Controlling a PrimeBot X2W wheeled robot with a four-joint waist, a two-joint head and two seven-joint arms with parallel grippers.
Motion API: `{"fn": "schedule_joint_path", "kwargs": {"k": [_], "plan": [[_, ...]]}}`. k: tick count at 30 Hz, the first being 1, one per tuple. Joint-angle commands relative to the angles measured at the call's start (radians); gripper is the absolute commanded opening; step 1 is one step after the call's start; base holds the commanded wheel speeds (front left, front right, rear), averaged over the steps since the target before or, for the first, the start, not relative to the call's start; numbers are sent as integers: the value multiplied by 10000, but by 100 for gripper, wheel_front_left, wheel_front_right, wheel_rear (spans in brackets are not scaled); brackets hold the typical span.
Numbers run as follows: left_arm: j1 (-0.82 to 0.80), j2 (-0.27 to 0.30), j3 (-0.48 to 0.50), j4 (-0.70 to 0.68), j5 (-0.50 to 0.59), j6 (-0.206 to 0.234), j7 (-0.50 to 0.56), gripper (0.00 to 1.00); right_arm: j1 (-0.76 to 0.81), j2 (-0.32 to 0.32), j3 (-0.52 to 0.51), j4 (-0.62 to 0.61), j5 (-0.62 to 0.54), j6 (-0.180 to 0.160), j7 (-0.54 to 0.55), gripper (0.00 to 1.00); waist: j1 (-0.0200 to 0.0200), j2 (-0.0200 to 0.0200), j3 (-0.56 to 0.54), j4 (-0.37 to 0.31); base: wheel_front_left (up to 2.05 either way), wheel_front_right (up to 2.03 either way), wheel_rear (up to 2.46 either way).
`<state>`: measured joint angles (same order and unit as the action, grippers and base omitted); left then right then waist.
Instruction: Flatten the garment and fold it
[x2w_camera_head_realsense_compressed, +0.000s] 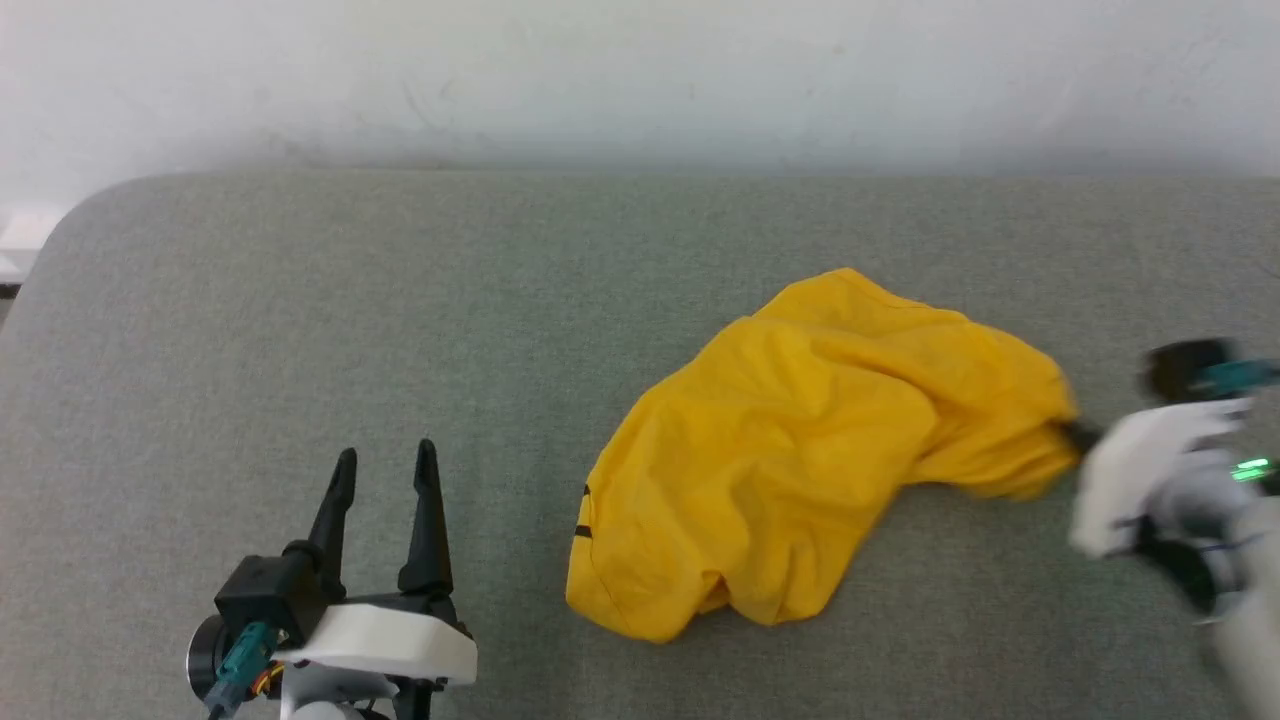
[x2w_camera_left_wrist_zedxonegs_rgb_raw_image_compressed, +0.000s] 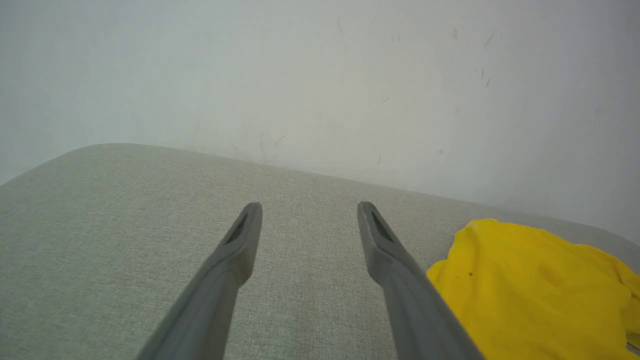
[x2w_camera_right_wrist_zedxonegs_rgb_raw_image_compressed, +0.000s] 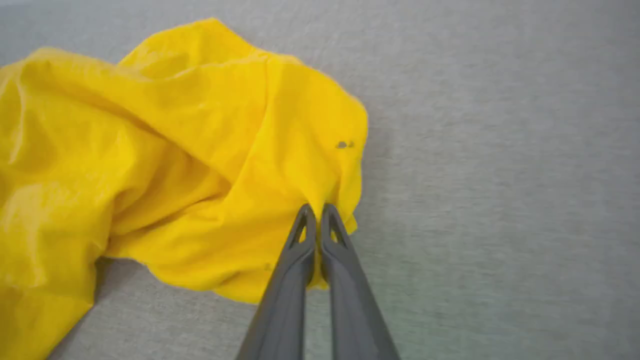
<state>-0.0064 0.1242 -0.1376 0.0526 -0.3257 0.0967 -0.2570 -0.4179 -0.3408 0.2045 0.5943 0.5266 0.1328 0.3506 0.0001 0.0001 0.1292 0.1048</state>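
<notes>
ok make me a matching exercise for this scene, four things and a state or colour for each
1 left gripper
2 right gripper
3 garment
4 padded surface

a crumpled, bright yellow
b jaws apart, holding nothing
c grey-green, beneath the garment
d jaws shut on yellow fabric

Pairs: 1-b, 2-d, 3-a, 4-c

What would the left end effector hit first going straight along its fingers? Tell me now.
Nothing nearby: the left end effector points across bare grey upholstery toward the white wall, probably the first contact. The yellow T-shirt lies off to its right. Depth is unclear.
</notes>
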Motion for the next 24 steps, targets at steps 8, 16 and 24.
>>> {"fn": "schedule_joint_path", "kwargs": {"k": [8,16,24], "plan": [[192,-130,238,14,31,-126,-46,100,1445,-1365,-3837,-642,-2048,-21,-961,0,-1,-1,-319,-518,0,0,0],[173,-226,368,82,65,-232,-46,100,3239,-67,-5710,-400,-2842,-21,-1362,100,-1,-1,-320,-659,0,0,0],[312,-210,492,227,117,-287,-47,100,3308,1091,-6341,-2137,-3817,-21,-4364,100,-1,-1,-566,-776,0,0,0]]}}
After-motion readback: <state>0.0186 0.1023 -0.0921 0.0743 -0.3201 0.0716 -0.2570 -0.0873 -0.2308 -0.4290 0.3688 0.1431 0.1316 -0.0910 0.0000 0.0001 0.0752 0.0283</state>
